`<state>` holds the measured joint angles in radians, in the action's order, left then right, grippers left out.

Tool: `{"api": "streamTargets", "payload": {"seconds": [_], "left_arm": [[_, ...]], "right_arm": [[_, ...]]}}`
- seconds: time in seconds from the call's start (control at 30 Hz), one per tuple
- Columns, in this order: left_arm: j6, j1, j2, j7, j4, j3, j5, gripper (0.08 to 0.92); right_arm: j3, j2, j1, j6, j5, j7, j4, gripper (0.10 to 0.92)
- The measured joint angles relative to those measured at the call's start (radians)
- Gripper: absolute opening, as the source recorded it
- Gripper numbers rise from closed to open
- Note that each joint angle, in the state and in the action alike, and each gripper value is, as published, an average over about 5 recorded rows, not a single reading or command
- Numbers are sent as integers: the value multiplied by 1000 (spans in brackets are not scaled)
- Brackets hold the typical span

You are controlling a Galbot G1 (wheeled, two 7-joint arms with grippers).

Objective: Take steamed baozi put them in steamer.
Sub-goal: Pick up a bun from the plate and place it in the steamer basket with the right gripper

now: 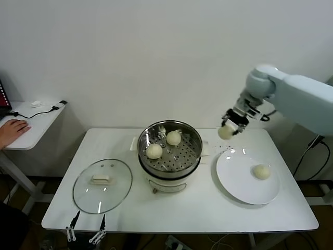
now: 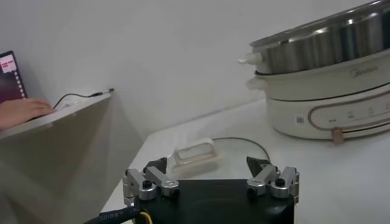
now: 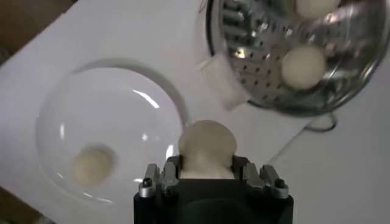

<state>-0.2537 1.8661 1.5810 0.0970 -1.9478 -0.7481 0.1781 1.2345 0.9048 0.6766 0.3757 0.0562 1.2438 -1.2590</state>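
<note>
The right gripper (image 1: 229,126) hangs in the air above the far right part of the white tabletop (image 1: 182,208), between the steamer (image 1: 170,149) and the plate (image 1: 247,176), pinching one smooth, domed baozi (image 3: 206,148) between its two fingers. In the right wrist view the pale cream bun bulges out round past the black gripper body, with the glossy plate and the steamer below it.

The steamer is a round, shiny steel basket with a perforated floor, seated on a white cooker base near the middle of the tabletop. Two more baozi lie inside it: one (image 1: 154,151) toward the left side of the basket, the other (image 1: 173,138) toward the far side, apart from each other. A fourth baozi (image 1: 261,171) sits on the flat, round white plate at the right side of the tabletop.

A round glass lid (image 1: 102,186) with a white handle lies flat near the front left corner. The left gripper (image 2: 210,182) hovers low at the front edge beside that lid, fingers spread and holding nothing.
</note>
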Motion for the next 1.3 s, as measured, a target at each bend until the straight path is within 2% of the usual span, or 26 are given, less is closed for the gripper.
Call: {"api": "streamTargets", "payload": {"seconds": [0.53,1.1,1.2,1.3], "left_arm": [[-3,23,2,-1,-11,-1,-1,823],[-7,26,-2,-3,9,-9,-14,823],[-7,25,-2,-3,12,-9,-14,823],[-7,25,-2,-3,13,-9,-14,823]], "right_arm": [[-5,301,-105,158,147,-3,-49,566],[10,395,-228,205,196,-32,-10,574],[10,398,-234,203,198,-33,-6,610],[7,399,-237,204,199,-31,-1,687]]}}
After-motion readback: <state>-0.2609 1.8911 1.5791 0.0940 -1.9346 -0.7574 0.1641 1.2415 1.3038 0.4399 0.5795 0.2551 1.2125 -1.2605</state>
